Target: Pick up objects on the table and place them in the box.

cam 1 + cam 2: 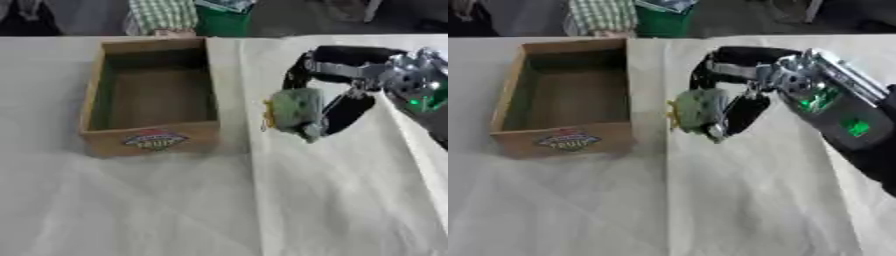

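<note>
A pale green lump [700, 111], soft-looking and rounded with a small yellow bit sticking out of its left side, is sitting in the grasp of the right hand [741, 107], to the right of the wooden box [150, 141] and apart from it. What it is exactly cannot be made out; it may be a small plush or a crumpled thing. The right hand's fingers are curling round it from above and from the right, with one dark finger wrapping under its lower edge. It is hanging above the white tablecloth [175, 210], not resting on it.

The main risk, as I judge it, is the lump slipping out on the way left, since much of its left side is bulging beyond the fingers. A second risk is the hand or the lump catching the box's near right wall if the carry is too low, which could shove the light box along the cloth. The cloth has a fold running down just under the hand, and a dragging finger could snag it.

The box is standing open and showing a bare bottom, a label on its front wall. The left hand is not appearing in either view.
</note>
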